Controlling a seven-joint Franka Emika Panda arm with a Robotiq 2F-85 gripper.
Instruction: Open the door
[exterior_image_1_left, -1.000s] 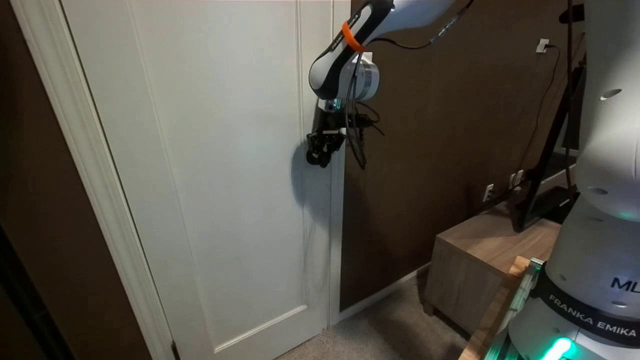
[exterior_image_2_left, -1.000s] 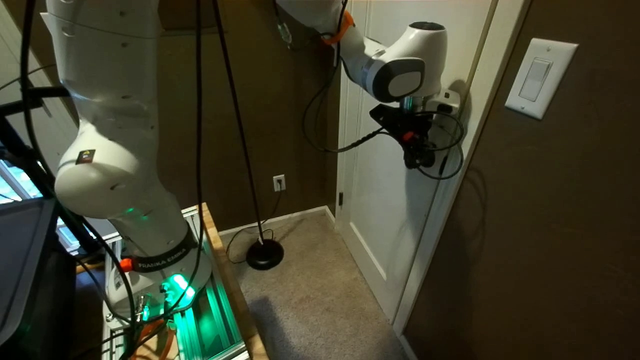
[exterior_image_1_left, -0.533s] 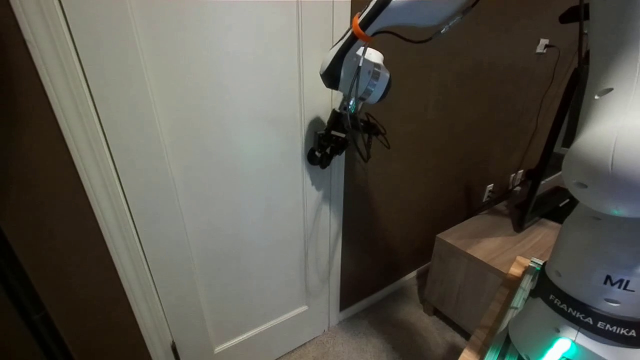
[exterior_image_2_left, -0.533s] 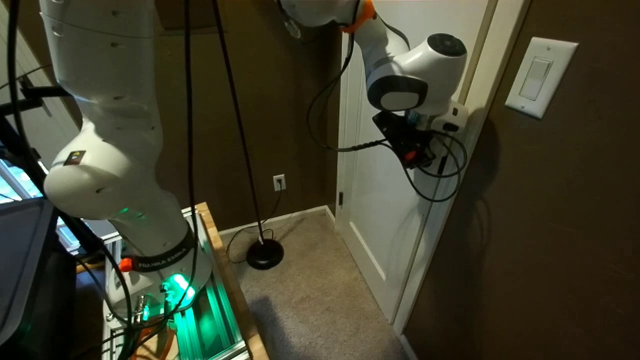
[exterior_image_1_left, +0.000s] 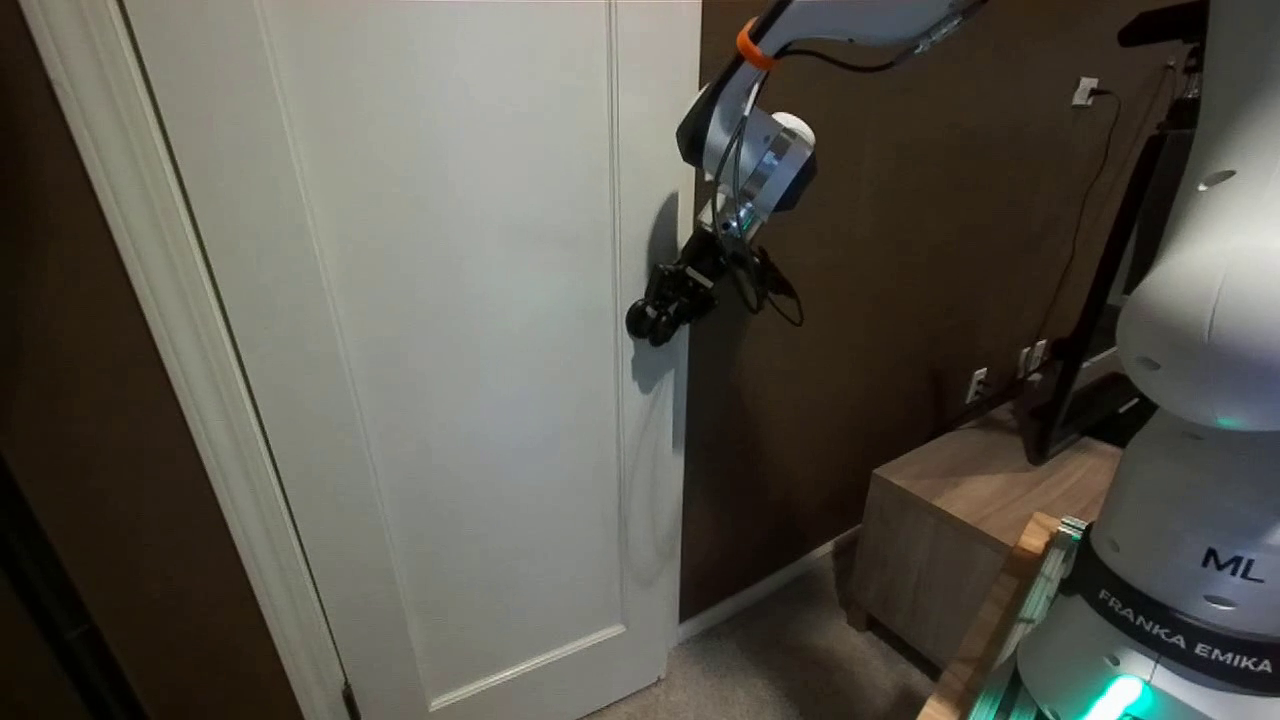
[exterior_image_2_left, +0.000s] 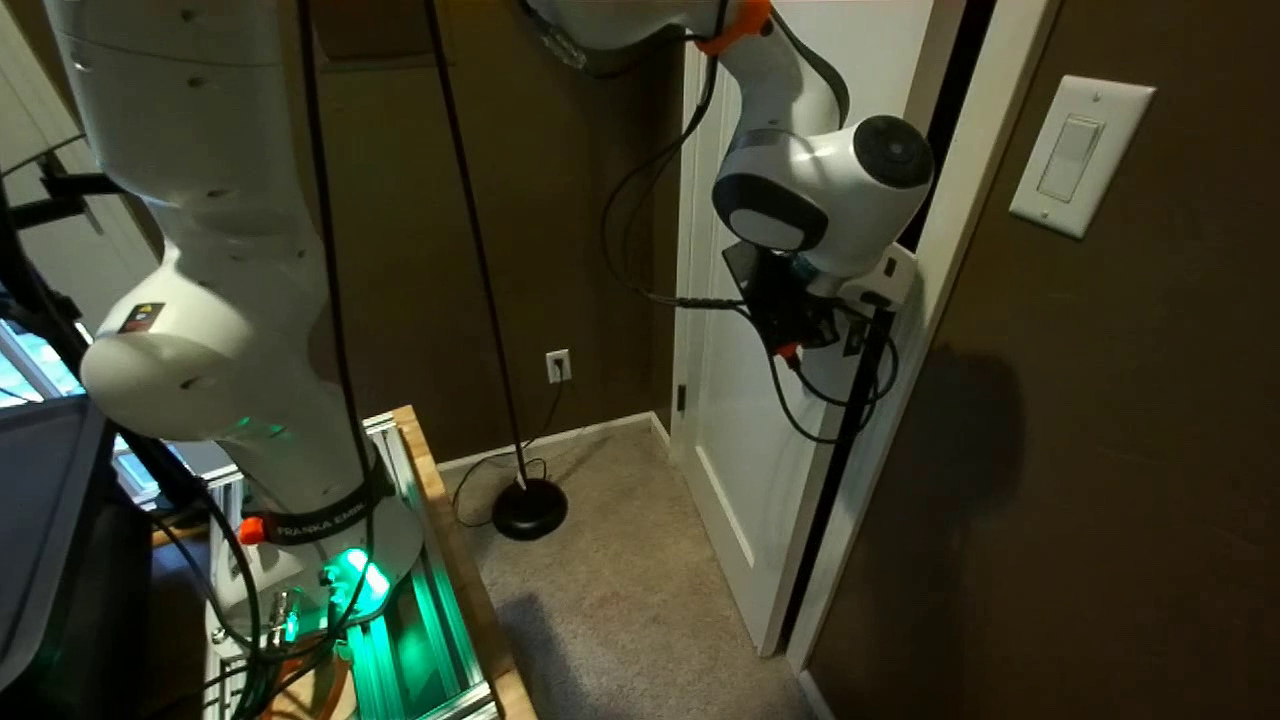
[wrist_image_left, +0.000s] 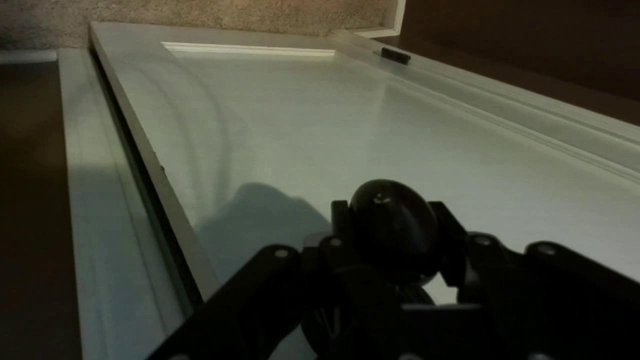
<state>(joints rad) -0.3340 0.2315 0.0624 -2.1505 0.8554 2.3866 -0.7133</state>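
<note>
The tall white panelled door stands slightly ajar; it also shows in an exterior view and in the wrist view. A dark gap runs between its free edge and the white frame. The round black knob sits between the two fingers of my black gripper in the wrist view, with a finger against each side. My gripper is at the door's free edge in an exterior view, where knob and fingers merge in black. In an exterior view the fingertips are mostly hidden.
The white door frame and brown wall stand beside the free edge. A hinge is on the opposite edge. A wooden cabinet and a lamp base stand on the carpet. Cables hang from the arm.
The door's free edge has swung out from the frame into the room, opening a dark gap. My gripper has moved with the knob, and the wrist has tilted further.
</note>
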